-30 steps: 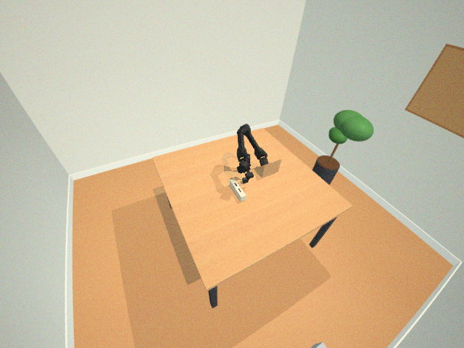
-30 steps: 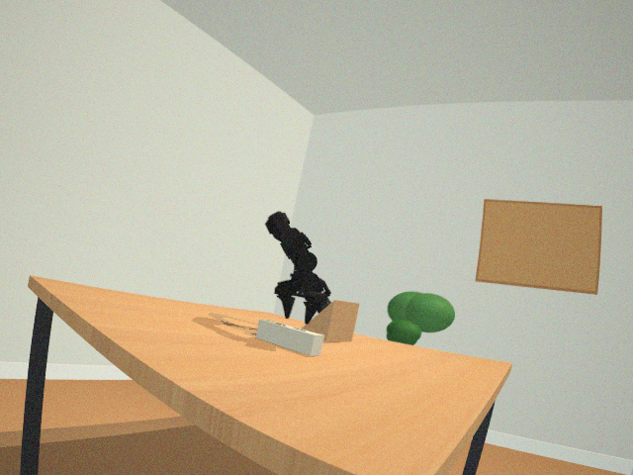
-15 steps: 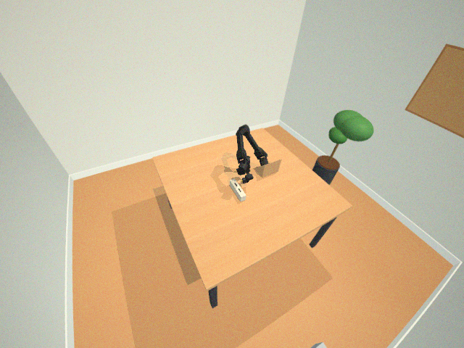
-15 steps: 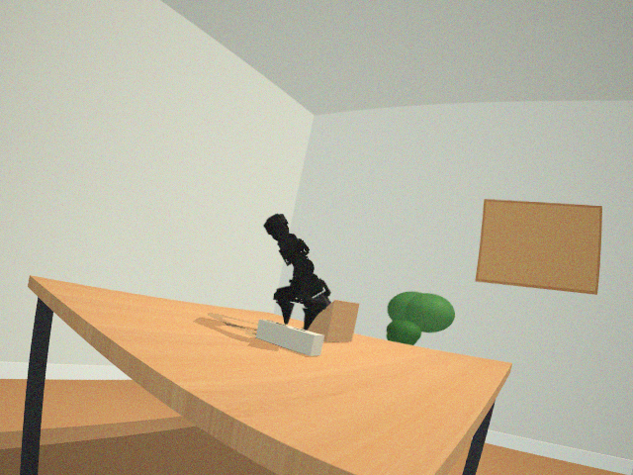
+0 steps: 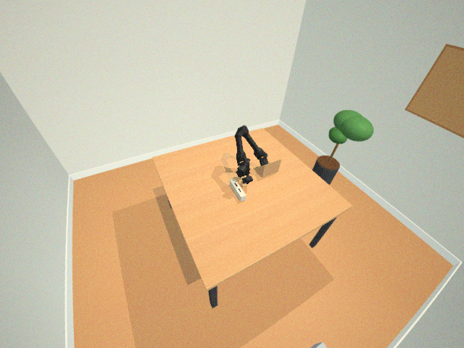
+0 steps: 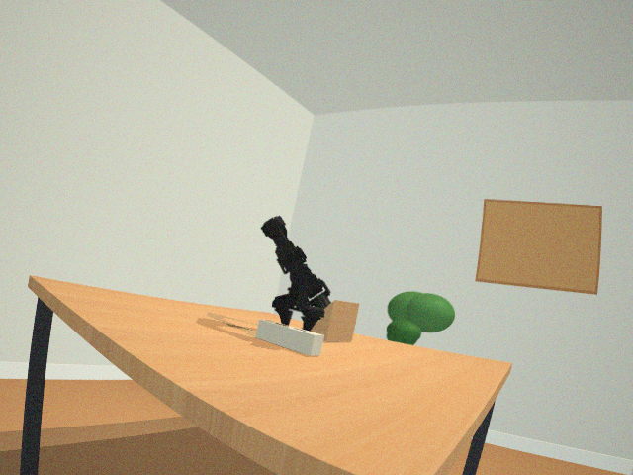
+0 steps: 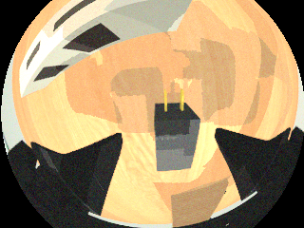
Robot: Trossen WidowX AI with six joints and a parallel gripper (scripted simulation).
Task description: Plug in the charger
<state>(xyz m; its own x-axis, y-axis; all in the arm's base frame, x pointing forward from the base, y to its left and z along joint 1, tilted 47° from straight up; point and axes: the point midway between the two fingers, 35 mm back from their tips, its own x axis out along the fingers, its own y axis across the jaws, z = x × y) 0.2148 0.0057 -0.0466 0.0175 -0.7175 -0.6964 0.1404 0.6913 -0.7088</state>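
Observation:
The white power strip (image 5: 235,186) (image 6: 289,338) (image 7: 147,21) lies on the table, with dark outlets on its top. In the wrist view it is at the upper left. The dark grey charger (image 7: 175,142) stands or lies beside the strip, its two yellow prongs (image 7: 165,101) pointing towards the top of the wrist view. My gripper (image 6: 296,326) (image 7: 171,136) is open and empty, its fingers wide apart on either side of the charger with gaps on both sides. In the exterior view the strip hides the charger and partly the fingertips.
A tan block or panel (image 5: 269,170) (image 6: 343,323) (image 7: 196,203) stands on the table (image 5: 232,239) (image 6: 357,409) close to the arm, on the opposite side from the strip. A potted plant (image 5: 325,168) (image 6: 419,312) stands beyond the table, and a board (image 5: 442,85) (image 6: 539,245) hangs on the wall.

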